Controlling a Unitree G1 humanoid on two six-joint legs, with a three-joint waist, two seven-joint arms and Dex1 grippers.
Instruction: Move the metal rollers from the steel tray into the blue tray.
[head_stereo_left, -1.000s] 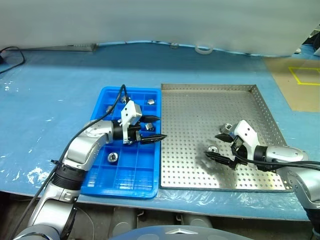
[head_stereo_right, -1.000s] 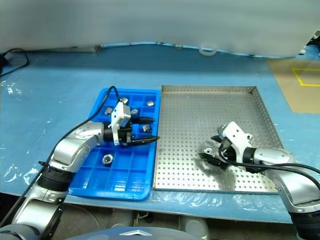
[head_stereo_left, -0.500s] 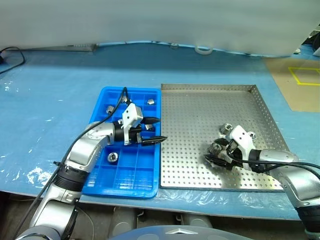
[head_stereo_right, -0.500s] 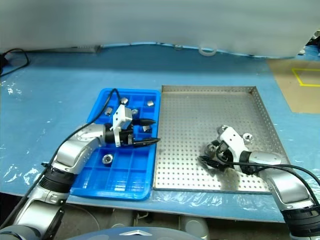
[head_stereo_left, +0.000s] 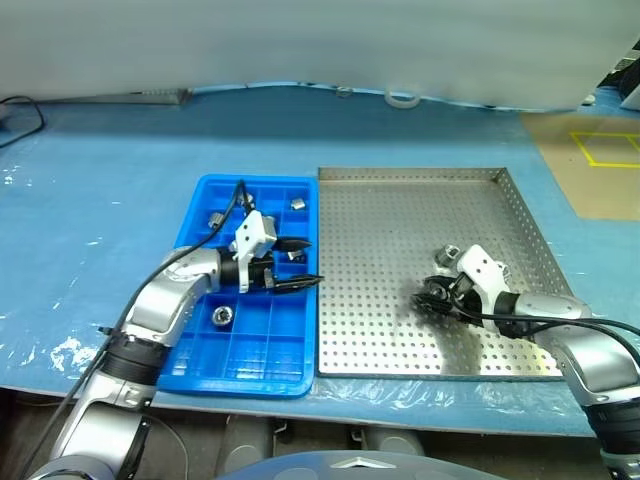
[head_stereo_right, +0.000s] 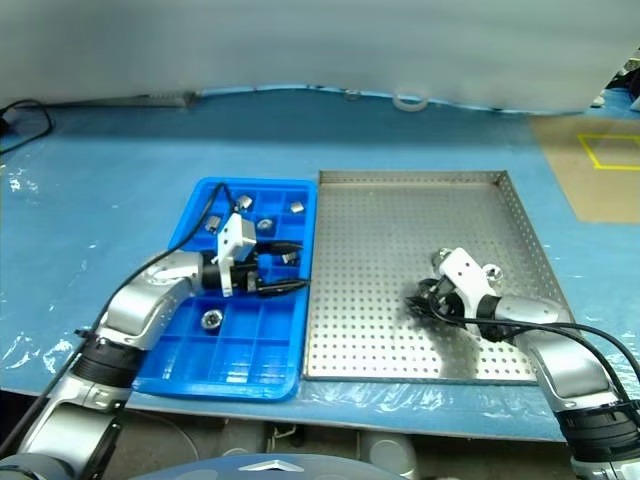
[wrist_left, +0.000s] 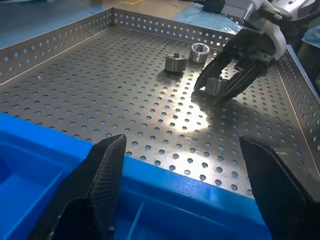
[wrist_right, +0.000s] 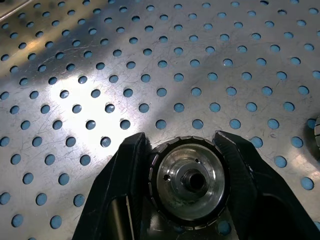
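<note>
The steel tray (head_stereo_left: 400, 220) lies to the right of the blue tray (head_stereo_left: 250, 350). My right gripper (head_stereo_left: 432, 297) rests low on the steel tray's floor, shut on a metal roller (wrist_right: 190, 178); both pads press its knurled sides. The left wrist view shows the same grip (wrist_left: 220, 90). Two more metal rollers (wrist_left: 173, 62) (wrist_left: 199, 52) stand on the steel tray just beyond it. My left gripper (head_stereo_left: 312, 262) hangs open and empty over the blue tray's right edge, pointing toward the steel tray. Several metal rollers (head_stereo_left: 222, 315) (head_stereo_left: 297, 204) lie in the blue tray's compartments.
Both trays sit on a blue plastic-covered table (head_stereo_left: 100, 180). The steel tray has low perforated rims (wrist_left: 60, 40). A roll of tape (head_stereo_left: 403, 99) lies at the table's far edge. A black cable (head_stereo_left: 20, 105) runs at the far left.
My right gripper went from open around the roller to shut on it, low on the steel tray. The left gripper stayed open and about where it was.
</note>
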